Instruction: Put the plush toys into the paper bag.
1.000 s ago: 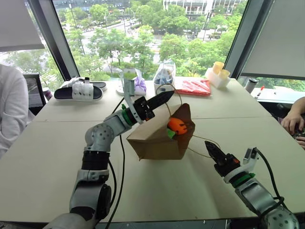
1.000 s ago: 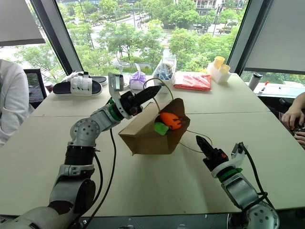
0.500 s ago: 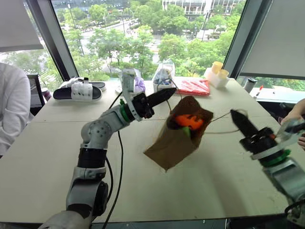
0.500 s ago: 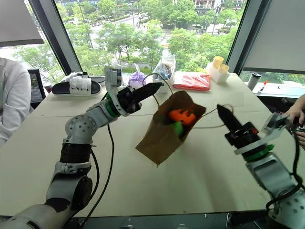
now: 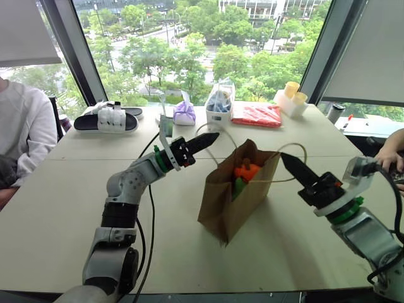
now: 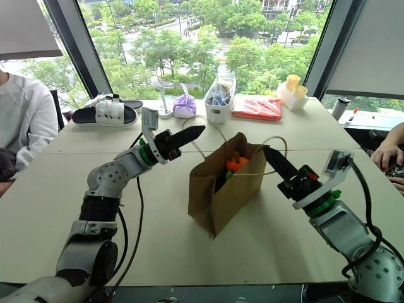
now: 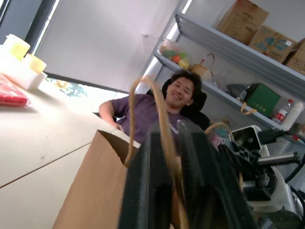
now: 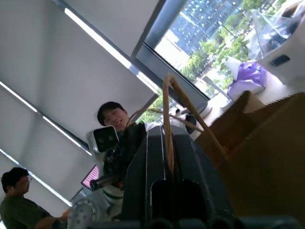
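The brown paper bag (image 5: 235,196) stands upright on the table between my two grippers, its mouth open. Inside its top sit the plush toys: the orange one (image 5: 247,170) and the green one (image 5: 240,185) just below it. My left gripper (image 5: 213,135) points at the bag from its left. One beige cord handle (image 7: 159,109) loops over this gripper and runs down the narrow gap between its slightly parted fingers (image 7: 143,181). My right gripper (image 5: 285,159) is at the bag's right, shut on the other cord handle (image 8: 167,119).
Along the far edge lie a black and white slipper (image 5: 106,120), a purple pouch (image 5: 184,112), a clear bag of items (image 5: 219,102), a red packet (image 5: 255,115) and yellow cups (image 5: 290,95). A person (image 5: 22,136) sits at left; a hand (image 5: 388,154) rests at right.
The bag hung tilted from both handles; now it stands upright on the table. My left gripper sank and its fingers parted a little. My right gripper rose over the second, then eased back down.
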